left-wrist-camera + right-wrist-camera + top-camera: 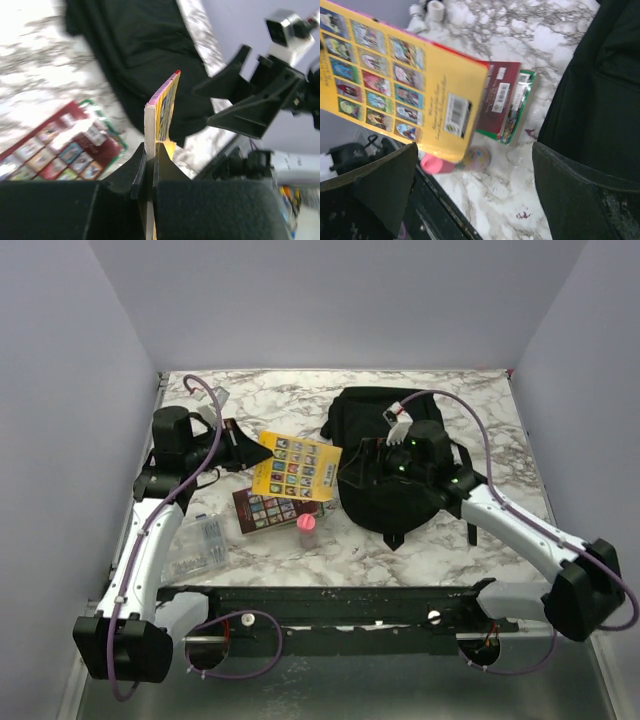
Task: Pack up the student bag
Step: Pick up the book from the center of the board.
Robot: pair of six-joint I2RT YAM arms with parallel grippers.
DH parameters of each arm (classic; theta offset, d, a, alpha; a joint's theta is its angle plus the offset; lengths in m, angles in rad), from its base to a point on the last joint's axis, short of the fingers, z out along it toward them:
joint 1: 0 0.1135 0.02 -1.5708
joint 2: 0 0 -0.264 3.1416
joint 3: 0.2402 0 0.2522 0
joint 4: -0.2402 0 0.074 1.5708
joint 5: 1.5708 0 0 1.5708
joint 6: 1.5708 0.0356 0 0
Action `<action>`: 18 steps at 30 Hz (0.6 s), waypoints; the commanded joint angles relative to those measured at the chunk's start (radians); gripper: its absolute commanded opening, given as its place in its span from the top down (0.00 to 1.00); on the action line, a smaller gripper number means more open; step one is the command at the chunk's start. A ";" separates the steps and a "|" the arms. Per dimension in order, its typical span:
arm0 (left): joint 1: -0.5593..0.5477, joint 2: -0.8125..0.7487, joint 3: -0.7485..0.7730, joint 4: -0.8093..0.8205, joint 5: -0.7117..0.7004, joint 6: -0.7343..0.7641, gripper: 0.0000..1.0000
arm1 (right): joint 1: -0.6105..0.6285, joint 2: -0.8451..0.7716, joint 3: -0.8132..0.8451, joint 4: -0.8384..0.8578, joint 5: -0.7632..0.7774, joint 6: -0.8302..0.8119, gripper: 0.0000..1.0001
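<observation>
Contact is made by the left gripper point(258, 450) with a yellow book point(297, 467) only: one edge of it is pinched between jaws closed almost fully, and the book is held off the table point(480, 400), its free end pointing towards the bag point(372, 412). In the left wrist view the book is seen edge-on, rising from between the fingers point(137, 167). Whether its far end touches the bag cannot be told.

The right gripper point(366, 466) is spread wide and nothing is held in it. It is placed over the left part of the bag, and contact with the fabric cannot be judged.

The bag is laid flat on the table, right of centre, beneath the right gripper. A red book point(265, 510) and a pink-capped bottle point(307, 528) are seen on the table below the yellow book.
</observation>
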State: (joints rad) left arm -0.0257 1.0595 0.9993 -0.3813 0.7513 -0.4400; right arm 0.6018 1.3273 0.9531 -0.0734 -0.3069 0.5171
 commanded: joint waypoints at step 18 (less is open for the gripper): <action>-0.394 -0.094 0.098 0.105 0.428 0.130 1.00 | 0.001 -0.533 -0.150 -0.253 -0.550 -0.065 0.08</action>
State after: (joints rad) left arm -0.3943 0.9531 1.0256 -0.3439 1.0302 -0.2909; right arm 0.5991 0.8059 0.8635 -0.3222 -0.6037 0.3992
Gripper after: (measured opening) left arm 0.046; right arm 0.945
